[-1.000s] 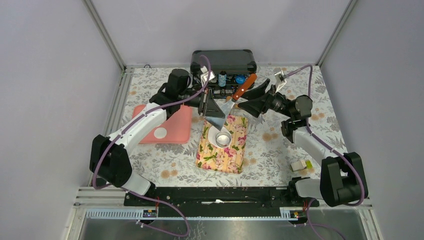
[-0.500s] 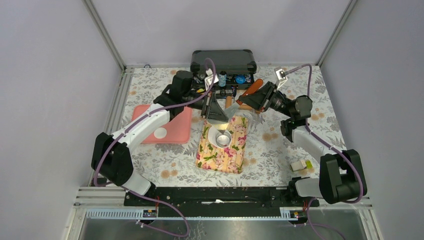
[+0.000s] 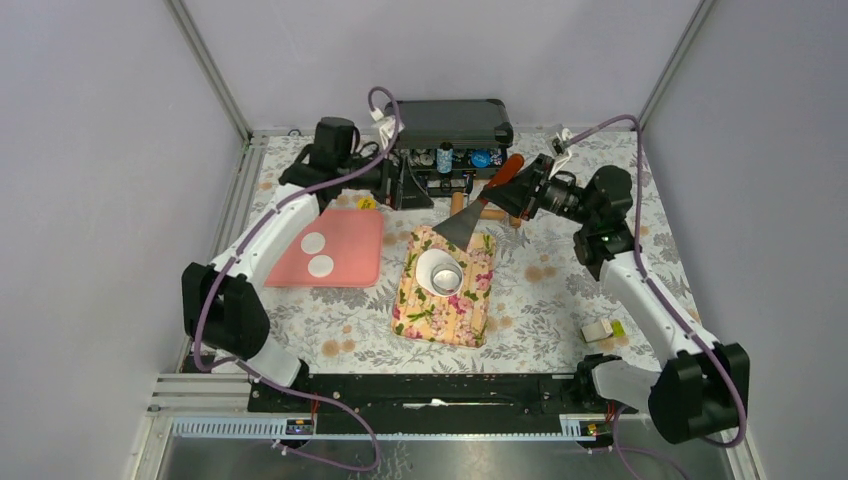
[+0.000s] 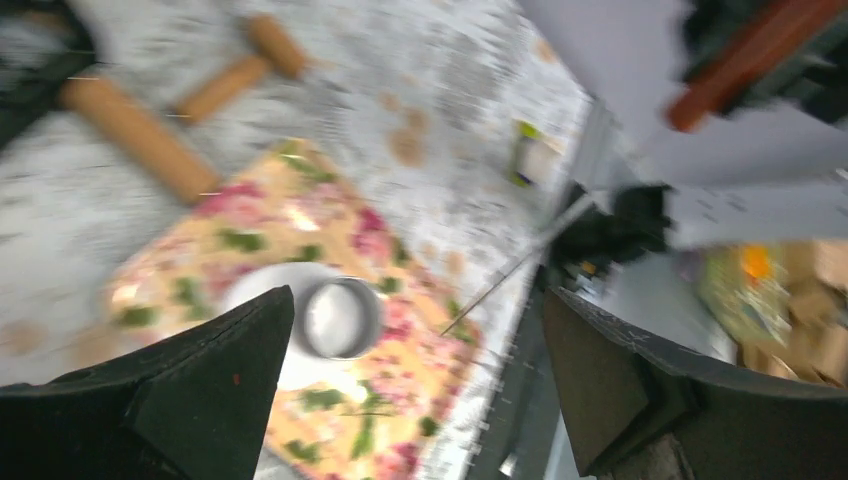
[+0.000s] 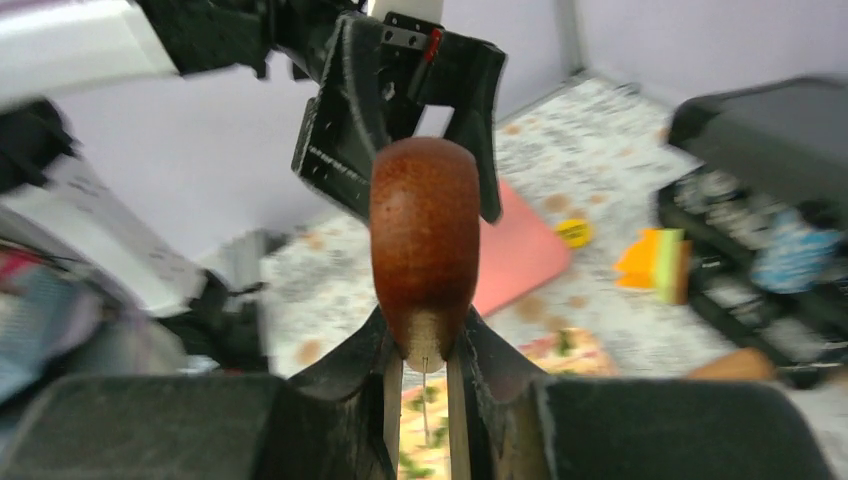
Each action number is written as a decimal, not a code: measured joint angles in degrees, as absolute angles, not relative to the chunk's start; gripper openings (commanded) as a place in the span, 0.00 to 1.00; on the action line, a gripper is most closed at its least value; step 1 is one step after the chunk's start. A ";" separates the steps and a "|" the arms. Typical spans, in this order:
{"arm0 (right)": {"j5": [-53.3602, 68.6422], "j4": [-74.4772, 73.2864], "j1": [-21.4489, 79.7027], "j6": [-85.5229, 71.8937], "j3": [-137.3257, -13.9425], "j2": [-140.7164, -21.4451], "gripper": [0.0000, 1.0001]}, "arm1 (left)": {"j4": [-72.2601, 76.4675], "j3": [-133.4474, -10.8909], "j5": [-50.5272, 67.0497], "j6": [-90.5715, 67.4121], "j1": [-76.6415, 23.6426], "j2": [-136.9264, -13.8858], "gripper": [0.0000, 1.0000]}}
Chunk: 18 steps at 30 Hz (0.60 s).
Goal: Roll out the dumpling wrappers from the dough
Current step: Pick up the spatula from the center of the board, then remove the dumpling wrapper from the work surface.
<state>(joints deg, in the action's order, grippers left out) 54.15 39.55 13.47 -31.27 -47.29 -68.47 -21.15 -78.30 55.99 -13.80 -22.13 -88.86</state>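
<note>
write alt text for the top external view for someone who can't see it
The right gripper holds a wooden-handled scraper with its blade over the far end of a floral mat, where a round tin sits on a flat dough disc. The left gripper hangs open near a black case; two wrappers lie on a pink tray.

The floral-print tabletop (image 3: pixel 330 330) has a pink tray (image 3: pixel 355 255) on the left and a flowery mat (image 3: pixel 445 310) in the middle, with a round silver tin (image 3: pixel 448 277) on the mat's far half. There's a black case (image 3: pixel 447 120) at the back edge and a wooden rolling pin (image 4: pixel 135 130) lying between case and mat. A spatula (image 3: pixel 460 228) with a red-brown handle has its grey blade over the mat's far edge, and a little white-and-green block (image 3: pixel 600 330) sits well off to the right.
</note>
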 measured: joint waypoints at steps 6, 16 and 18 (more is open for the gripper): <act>47.44 13.10 14.04 -1.80 -53.19 -62.98 0.00 | -29.21 -82.89 38.11 -7.01 -19.38 -94.00 0.99; 38.44 -7.94 21.52 22.41 -52.10 -63.29 0.00 | -33.54 -80.09 22.94 -8.05 -20.73 -108.77 0.82; 37.50 -8.36 22.74 24.05 -51.40 -63.48 0.00 | -33.41 -80.09 21.17 -8.69 -21.06 -109.03 0.73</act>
